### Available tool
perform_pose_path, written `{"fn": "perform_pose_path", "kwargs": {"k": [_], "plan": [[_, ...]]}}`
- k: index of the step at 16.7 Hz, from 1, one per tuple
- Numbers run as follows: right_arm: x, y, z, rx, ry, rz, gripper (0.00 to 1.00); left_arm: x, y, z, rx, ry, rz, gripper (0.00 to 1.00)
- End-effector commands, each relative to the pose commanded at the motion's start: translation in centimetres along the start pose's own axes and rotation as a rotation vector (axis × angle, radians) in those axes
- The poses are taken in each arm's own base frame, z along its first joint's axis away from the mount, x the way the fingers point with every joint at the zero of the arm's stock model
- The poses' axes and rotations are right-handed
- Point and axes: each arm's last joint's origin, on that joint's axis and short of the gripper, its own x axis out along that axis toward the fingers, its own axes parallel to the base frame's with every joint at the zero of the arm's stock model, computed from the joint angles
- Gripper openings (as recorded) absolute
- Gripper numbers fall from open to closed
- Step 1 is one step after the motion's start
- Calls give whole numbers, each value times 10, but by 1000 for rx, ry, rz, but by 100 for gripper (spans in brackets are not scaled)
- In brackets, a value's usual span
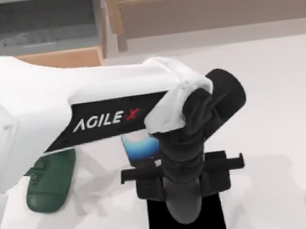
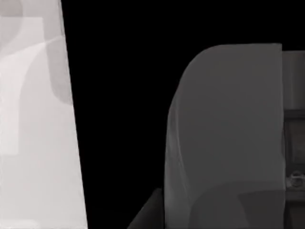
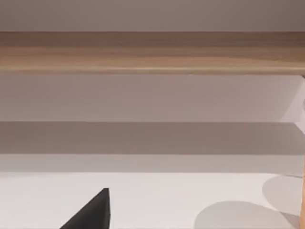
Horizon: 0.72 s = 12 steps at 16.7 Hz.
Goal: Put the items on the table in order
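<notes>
My left arm reaches in from the left to the table's front middle. Its gripper (image 1: pixel 184 200) points down, shut on the dark-grey mouse (image 2: pixel 224 138), directly over the flat black pad (image 1: pixel 213 221). In the left wrist view the mouse is very close against the black pad (image 2: pixel 124 95). Whether it rests on the pad I cannot tell. The smartphone (image 1: pixel 140 147), with a glowing blue-white screen, lies just behind the pad and is mostly hidden under the arm. My right arm is parked off to the right. A black wedge of its gripper (image 3: pixel 93 214) shows, facing the shelf.
A dark green phone stand (image 1: pixel 50 186) sits on the white table (image 1: pixel 278 132) at the front left, partly under my left arm. The wooden and grey shelf unit (image 1: pixel 42 27) runs along the back edge. Bare tabletop stretches to the right of the pad.
</notes>
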Motion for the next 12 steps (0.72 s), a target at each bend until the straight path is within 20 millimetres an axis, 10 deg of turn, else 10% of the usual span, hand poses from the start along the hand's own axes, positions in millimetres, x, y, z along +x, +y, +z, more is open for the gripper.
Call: {"fn": "perform_pose_path", "kwargs": {"k": [10,12], "plan": [[0,0,0,0,0,0,100,10,0,0,0,0,0,0],[0,0,0,0,0,0,100,10,0,0,0,0,0,15]]}}
